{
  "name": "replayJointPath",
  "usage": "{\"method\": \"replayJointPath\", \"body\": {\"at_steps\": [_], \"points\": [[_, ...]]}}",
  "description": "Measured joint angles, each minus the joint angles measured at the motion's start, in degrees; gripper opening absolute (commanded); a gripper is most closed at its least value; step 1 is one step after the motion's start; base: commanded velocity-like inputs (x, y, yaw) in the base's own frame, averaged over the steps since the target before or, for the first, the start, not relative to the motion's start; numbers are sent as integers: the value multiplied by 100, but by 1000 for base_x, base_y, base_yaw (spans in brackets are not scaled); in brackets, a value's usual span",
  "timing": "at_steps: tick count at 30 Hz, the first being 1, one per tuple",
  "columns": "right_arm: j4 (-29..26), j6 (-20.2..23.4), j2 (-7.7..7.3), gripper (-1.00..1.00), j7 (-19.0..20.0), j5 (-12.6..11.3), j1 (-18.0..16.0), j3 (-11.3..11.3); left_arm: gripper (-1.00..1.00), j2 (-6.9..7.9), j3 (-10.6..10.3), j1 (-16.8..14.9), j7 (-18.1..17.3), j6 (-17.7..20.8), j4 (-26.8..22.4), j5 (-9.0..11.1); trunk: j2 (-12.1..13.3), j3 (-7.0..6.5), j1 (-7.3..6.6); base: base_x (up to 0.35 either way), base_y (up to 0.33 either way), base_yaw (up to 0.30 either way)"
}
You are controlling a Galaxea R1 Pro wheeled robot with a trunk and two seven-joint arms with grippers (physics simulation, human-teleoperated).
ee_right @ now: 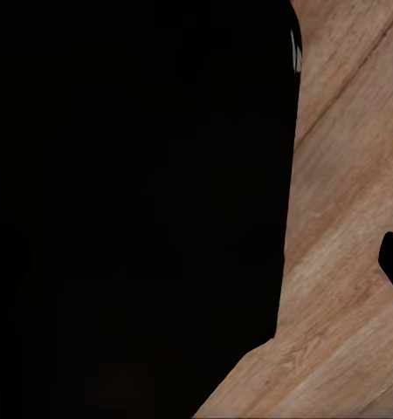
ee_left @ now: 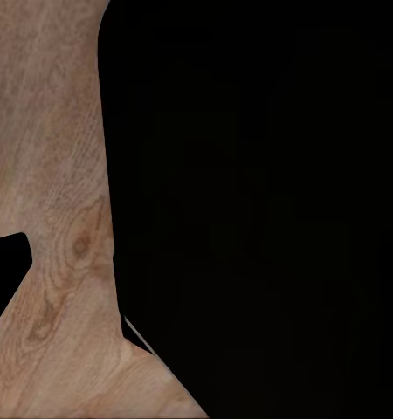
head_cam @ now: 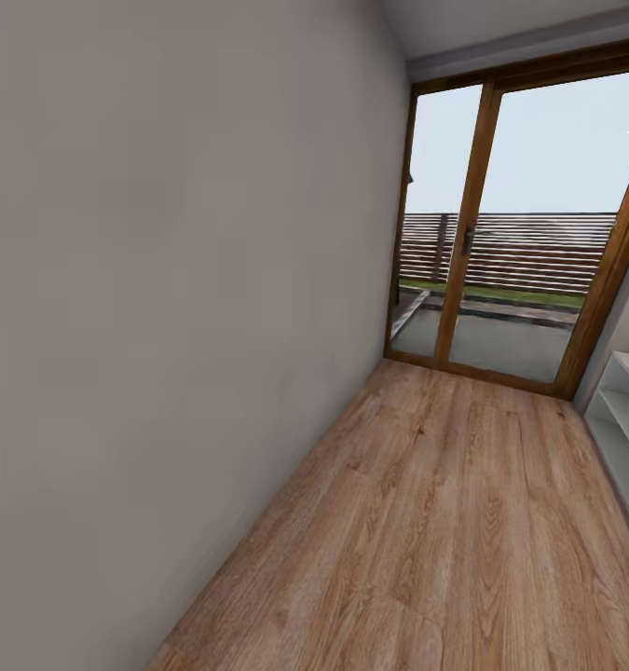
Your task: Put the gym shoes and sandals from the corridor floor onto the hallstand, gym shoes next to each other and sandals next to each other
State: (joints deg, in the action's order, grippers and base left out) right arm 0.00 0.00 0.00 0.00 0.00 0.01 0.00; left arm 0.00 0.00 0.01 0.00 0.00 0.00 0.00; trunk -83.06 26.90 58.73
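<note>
Corridor floor: light brown wood-grain planks (head_cam: 444,522) are running from the near edge to the far end of the corridor.
Left side: a plain grey wall (head_cam: 165,326) is bordering the floor along its whole length.
Far end: a wood-framed glass door (head_cam: 514,233) is standing at the end of the floor, with a slatted fence (head_cam: 528,250) and sky showing through it.
Hallstand: a light-grey shelf unit (head_cam: 626,410) is showing its open shelf levels at the right edge, standing on the floor near the door.
Left wrist view: wood planks (ee_left: 57,218) are lying beside a large black shape.
Right wrist view: wood planks (ee_right: 345,262) are lying beside a large black shape.
Left claw: I cannot tell whether it is open or closed.
Right claw: I cannot tell either.
</note>
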Motion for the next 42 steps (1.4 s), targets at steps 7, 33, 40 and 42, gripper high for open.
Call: {"method": "replayJointPath", "body": {"at_steps": [7,33,40,42], "points": [[-113,-8,131,100,-16,4,-27,8,100,-8,5,10,-24,-8,12,4,1,-1,0,0,0,0],[-397,-262,233,100,-16,5,-120,1,100,-7,8,9,-24,-8,-14,12,1,-2,0,0,0,0],[-555,-375,100,100,-23,16,-121,7,100,74,9,-10,-24,-94,-163,10,1,-3,0,0,0,0],[-620,-439,35,100,-24,16,-120,7,100,118,9,-31,-24,-152,-233,5,1,-3,1,0,0,0]]}}
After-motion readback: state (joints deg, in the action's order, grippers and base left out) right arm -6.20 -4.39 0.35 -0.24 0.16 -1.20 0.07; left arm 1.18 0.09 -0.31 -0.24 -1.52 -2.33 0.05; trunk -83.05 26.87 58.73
